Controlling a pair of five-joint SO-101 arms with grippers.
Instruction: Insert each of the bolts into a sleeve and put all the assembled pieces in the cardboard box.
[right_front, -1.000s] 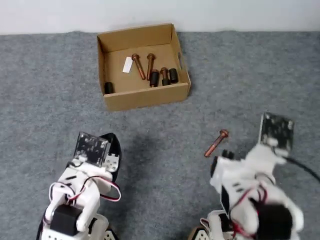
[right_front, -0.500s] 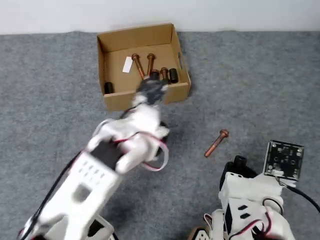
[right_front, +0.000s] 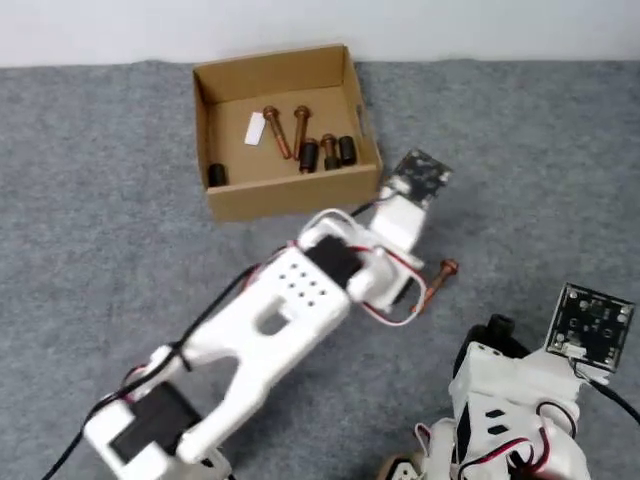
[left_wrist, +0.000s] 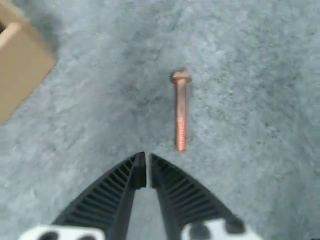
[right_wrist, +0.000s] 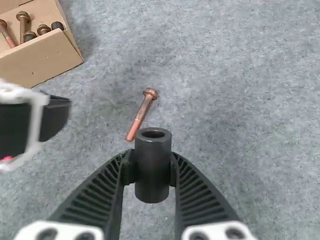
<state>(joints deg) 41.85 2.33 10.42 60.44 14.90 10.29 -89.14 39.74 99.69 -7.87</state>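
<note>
Across the grey carpet (right_front: 100, 200) we swung the left pincer (left_wrist: 148, 160), pressed together, from the box (right_front: 290, 197) to the loose bolt (left_wrist: 180, 112); right pincer (right_wrist: 151, 157) pinches a sleeve (right_wrist: 151, 172).

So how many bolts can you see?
4. One bolt lies on the carpet by the left gripper. Three are in the box: two long ones, and one head poking from a sleeve. Others may hide inside sleeves.
</note>
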